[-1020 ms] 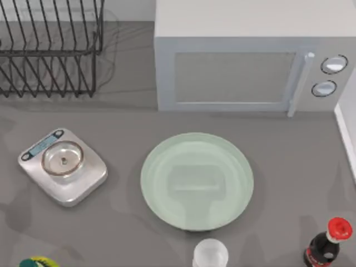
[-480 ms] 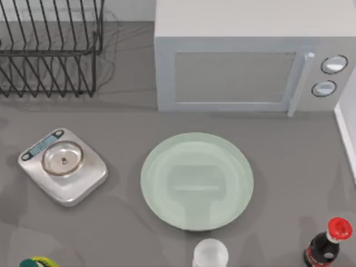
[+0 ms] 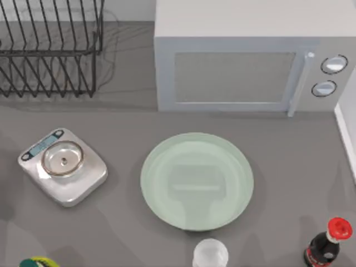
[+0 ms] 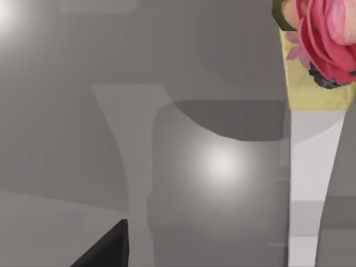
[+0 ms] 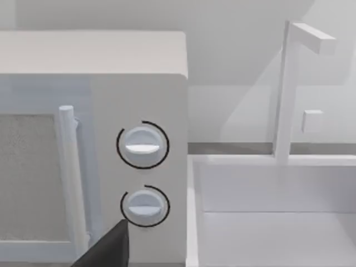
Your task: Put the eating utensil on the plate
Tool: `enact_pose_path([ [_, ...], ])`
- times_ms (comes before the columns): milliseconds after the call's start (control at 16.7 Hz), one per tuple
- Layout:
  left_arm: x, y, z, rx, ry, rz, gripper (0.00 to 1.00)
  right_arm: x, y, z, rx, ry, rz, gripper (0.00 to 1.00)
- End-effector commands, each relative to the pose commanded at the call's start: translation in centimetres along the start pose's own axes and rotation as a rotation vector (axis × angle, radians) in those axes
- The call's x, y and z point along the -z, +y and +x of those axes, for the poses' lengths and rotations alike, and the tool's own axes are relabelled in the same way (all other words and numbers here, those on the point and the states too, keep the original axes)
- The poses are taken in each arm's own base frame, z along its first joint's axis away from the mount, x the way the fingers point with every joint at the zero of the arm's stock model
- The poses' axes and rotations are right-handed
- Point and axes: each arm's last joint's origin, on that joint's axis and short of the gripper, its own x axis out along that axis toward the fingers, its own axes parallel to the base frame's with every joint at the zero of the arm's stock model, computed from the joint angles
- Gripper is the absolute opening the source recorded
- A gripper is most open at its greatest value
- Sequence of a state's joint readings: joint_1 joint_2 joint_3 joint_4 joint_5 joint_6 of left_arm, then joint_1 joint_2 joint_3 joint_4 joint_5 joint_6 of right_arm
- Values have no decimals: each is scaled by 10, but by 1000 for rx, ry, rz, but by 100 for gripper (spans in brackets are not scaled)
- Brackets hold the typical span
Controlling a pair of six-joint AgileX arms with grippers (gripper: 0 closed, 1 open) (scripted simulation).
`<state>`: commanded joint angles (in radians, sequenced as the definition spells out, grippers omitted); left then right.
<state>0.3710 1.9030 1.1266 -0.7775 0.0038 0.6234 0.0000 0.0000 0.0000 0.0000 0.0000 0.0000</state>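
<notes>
The plate [image 3: 197,181] is pale mint green and lies bare in the middle of the table. A white translucent rounded thing [image 3: 210,254] sits just in front of it, cut off by the top view's lower edge; I cannot tell whether it is the eating utensil. A dark corner of my left gripper [image 4: 105,249] shows in the left wrist view over bare grey table. A dark corner of my right gripper [image 5: 105,247] shows in the right wrist view, facing the microwave's two knobs [image 5: 142,146].
A silver kitchen scale [image 3: 62,166] stands at the left and a black dish rack [image 3: 50,47] at the back left. The microwave [image 3: 250,61] fills the back. A red-capped dark bottle [image 3: 328,242] is front right; a yellow-green object [image 3: 36,262] with pink flowers [image 4: 328,33] is front left.
Faint shadows on the table's front left have shifted a little. The plate, the scale and the other objects have not moved.
</notes>
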Motion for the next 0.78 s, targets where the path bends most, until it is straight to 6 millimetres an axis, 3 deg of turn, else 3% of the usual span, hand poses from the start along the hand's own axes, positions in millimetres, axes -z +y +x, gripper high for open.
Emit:
enact_pose_path([
  [180, 4, -2, 26, 6, 8, 0, 100, 0, 0, 0, 0, 0, 0, 100],
  [480, 4, -2, 29, 7, 10, 0, 100, 0, 0, 0, 0, 0, 0, 100],
  [780, 4, -2, 29, 7, 10, 0, 62, 0, 0, 0, 0, 0, 0, 100],
])
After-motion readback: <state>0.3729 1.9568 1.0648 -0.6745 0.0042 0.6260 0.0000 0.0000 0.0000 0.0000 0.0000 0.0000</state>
